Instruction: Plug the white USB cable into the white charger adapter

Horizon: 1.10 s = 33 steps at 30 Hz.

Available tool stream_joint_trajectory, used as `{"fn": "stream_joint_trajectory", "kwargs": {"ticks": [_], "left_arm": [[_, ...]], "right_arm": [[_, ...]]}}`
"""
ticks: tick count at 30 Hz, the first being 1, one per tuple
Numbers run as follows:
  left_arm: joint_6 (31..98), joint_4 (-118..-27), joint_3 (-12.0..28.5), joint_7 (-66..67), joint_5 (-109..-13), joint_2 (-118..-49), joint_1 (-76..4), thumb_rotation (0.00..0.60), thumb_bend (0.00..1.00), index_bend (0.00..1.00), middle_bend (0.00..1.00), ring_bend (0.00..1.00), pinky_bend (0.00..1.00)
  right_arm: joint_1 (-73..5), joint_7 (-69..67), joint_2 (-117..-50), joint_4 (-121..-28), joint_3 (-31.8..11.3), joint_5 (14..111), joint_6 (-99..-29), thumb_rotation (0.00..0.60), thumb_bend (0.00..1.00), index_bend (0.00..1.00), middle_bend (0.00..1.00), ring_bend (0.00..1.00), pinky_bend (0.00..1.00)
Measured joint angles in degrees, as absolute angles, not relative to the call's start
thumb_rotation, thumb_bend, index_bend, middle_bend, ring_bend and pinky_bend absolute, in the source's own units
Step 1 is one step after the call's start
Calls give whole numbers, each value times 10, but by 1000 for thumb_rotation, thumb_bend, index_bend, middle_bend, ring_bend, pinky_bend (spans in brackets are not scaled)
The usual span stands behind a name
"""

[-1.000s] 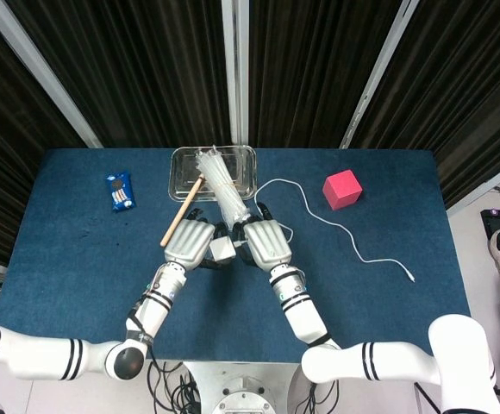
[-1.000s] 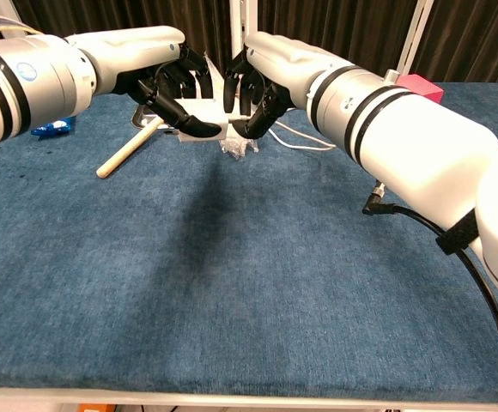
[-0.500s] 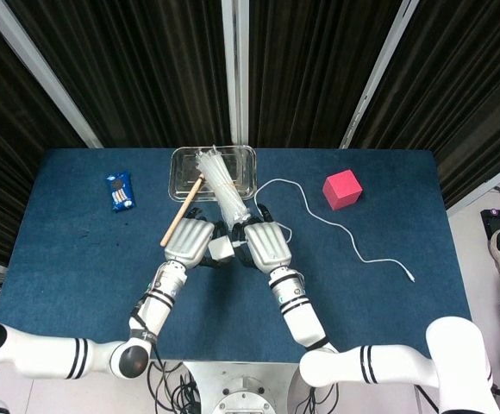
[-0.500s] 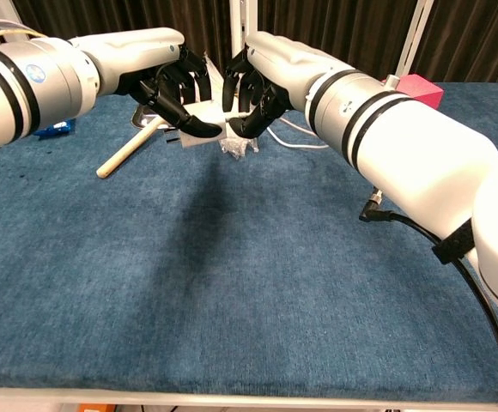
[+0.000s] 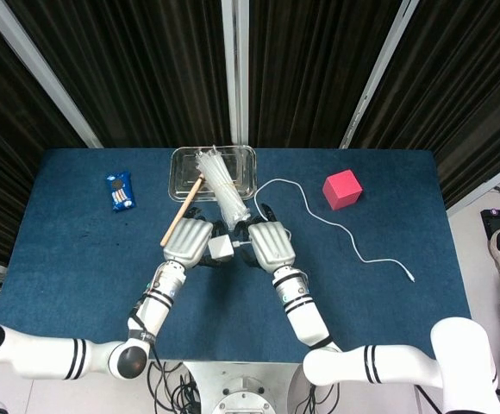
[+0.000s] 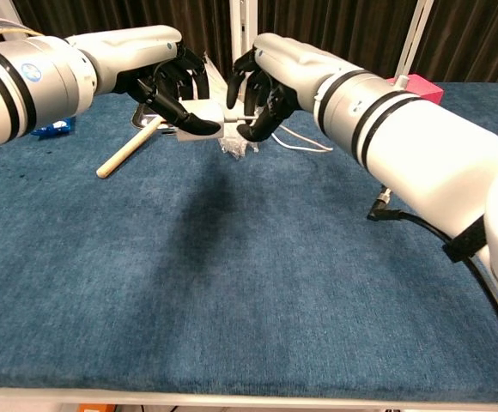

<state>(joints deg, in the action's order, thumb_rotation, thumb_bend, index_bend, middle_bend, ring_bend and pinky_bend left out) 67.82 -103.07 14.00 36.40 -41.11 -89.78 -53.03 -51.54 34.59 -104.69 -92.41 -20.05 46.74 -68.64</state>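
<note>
I work in a robotics lab — black curtains (image 5: 146,60) on metal framing (image 5: 235,69) surround my blue-covered test table (image 5: 78,259).

table (image 5: 78,259): blue cloth | on it: clear tray (image 5: 181,177) | wooden stick (image 5: 181,212) | red cube (image 5: 342,189) | snack packet (image 5: 120,191) | white USB cable (image 5: 353,237)

Left hand (image 5: 187,241) and right hand (image 5: 270,244) meeting around a white charger adapter (image 5: 221,249), white USB cable (image 5: 345,229) trailing right across blue table (image 5: 78,259)
</note>
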Motion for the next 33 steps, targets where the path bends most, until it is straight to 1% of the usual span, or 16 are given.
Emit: {"fn": "stream_joint_trajectory", "kwargs": {"ticks": [3, 5, 7, 10, 15, 21, 33], "left_arm": [[678, -1034, 138, 364, -416, -896, -529, 433, 173, 464, 496, 381, 151], [679, -1036, 137, 364, -419, -895, -529, 429, 174, 464, 496, 381, 151], [680, -1038, 137, 366, -420, -895, -529, 430, 173, 464, 496, 381, 151], [681, -1040, 137, 368, -421, -895, -530, 432, 173, 464, 496, 381, 151], [683, -1040, 138, 373, -419, -896, -531, 430, 173, 464, 495, 381, 151], [684, -1039, 138, 377, -416, -898, -532, 429, 174, 464, 494, 381, 151], [685, -1034, 140, 384, -412, -907, -537, 431, 173, 464, 494, 381, 152]], "right_arm": [[-513, 345, -1042, -926, -200, 466, -686, 600, 283, 413, 470, 300, 13], [-511, 345, -1039, -927, -200, 465, -686, 600, 307, 432, 470, 300, 13], [-510, 345, -1038, -928, -200, 464, -685, 600, 324, 471, 470, 300, 13], [-510, 345, -1038, -928, -199, 463, -685, 600, 327, 516, 470, 300, 13], [-511, 345, -1040, -928, -199, 464, -685, 600, 335, 550, 470, 301, 13], [-511, 345, -1042, -928, -199, 464, -686, 600, 351, 576, 470, 301, 13], [-516, 349, -1054, -926, -199, 465, -687, 600, 353, 584, 470, 301, 13]]}}
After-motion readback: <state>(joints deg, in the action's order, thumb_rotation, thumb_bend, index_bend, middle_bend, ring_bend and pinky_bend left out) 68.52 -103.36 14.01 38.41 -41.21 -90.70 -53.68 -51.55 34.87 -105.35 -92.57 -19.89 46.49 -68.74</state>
